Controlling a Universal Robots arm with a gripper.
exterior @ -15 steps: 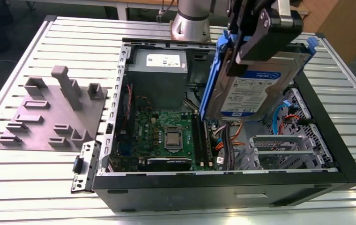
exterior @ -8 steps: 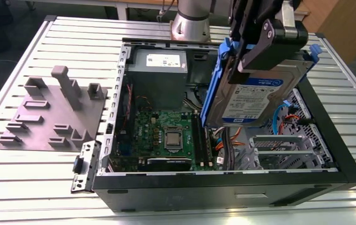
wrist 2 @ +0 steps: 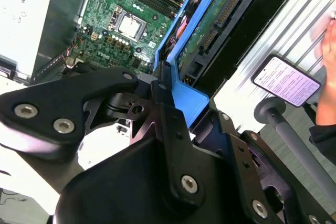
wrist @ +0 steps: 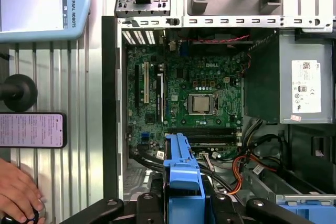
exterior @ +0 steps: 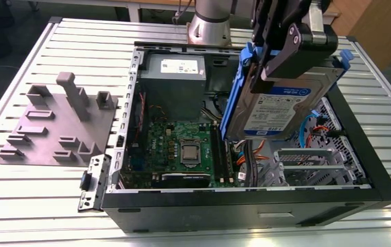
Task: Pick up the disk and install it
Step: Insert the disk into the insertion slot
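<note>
The disk [exterior: 278,110], a silver hard drive with a white-and-blue label in a blue plastic carrier, hangs tilted on edge above the open computer case [exterior: 250,198]. It is over the case's side toward the exterior view's right. My gripper [exterior: 272,64] is shut on its upper end. In the second wrist view the black fingers [wrist 2: 163,124] clamp the carrier's blue end [wrist 2: 189,98], and the drive's green circuit side [wrist 2: 210,24] faces the camera. In the first wrist view the blue carrier end [wrist: 184,174] sits over the motherboard's edge.
Inside the case are a motherboard [exterior: 181,149], a grey power supply [exterior: 175,77], a metal drive cage [exterior: 312,164] and orange cables. Another blue part [wrist: 310,205] lies at the first wrist view's lower right. A grey fixture plate [exterior: 51,128] sits beside the case. A phone [wrist: 31,129] and a person's hand [wrist: 18,192] rest nearby.
</note>
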